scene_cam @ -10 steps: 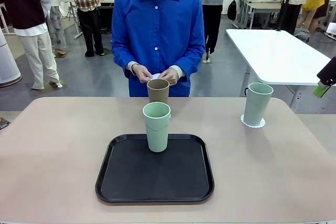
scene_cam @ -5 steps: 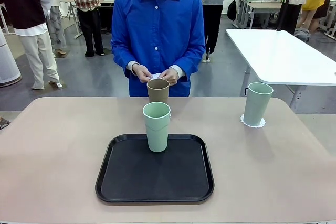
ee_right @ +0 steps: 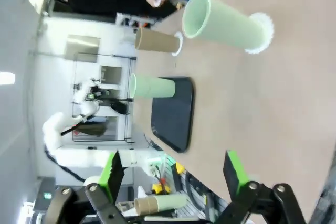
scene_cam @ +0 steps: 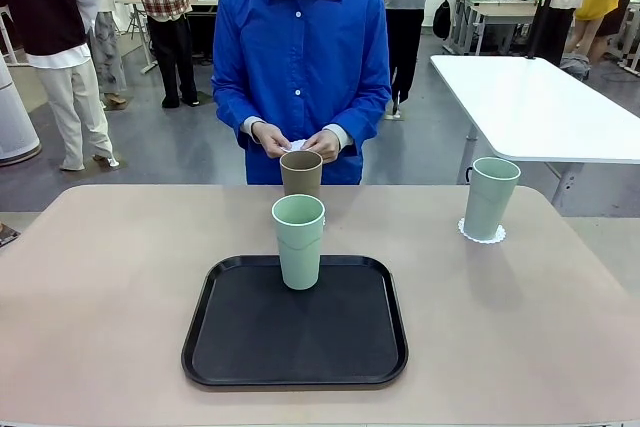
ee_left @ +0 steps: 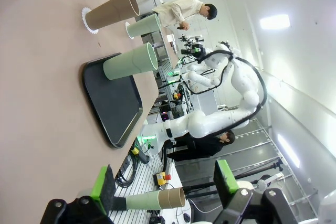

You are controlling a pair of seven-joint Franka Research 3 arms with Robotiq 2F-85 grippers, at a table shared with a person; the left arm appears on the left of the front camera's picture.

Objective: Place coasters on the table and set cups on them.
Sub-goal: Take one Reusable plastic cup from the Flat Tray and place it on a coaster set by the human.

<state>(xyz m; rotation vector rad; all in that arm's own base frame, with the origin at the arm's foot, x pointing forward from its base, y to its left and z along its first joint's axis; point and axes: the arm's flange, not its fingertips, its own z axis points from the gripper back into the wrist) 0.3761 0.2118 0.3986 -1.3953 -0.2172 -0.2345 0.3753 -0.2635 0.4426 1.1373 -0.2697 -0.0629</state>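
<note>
Beige counter [scene_cam: 110, 277], black tray [scene_cam: 250, 342] in the middle on the robot's side. First mint cup [scene_cam: 299, 242] stands upright on the tray, at the tray's 12 o'clock edge. Tan cup [scene_cam: 301, 173] stands upright on the counter just past the tray, at 12 o'clock from it. The wrist views show a lacy white coaster [ee_left: 86, 18] under its base. Second mint cup [scene_cam: 490, 197] is upright at about 2 o'clock from the tray, well apart from it, centred on a second coaster [scene_cam: 482, 234] whose scalloped rim peeks out around the base.

A person in a blue shirt [scene_cam: 300, 47] stands at the counter's 12 o'clock side. The person's hands [scene_cam: 270, 137] are together at the waist, just above the tan cup in the front view. They pinch a small white piece [scene_cam: 297, 145], too small to tell what it is.

Left pincer [ee_left: 164, 187] is released, green pads spread wide, nothing between them. It is well clear of the tray and all three cups, which sit far ahead of it. Right pincer [ee_right: 173, 174] is released too, fingers wide and empty, touching nothing. The second mint cup is the nearest cup in its wrist view. A white table [scene_cam: 530, 97] stands beyond the counter at 2 o'clock.
</note>
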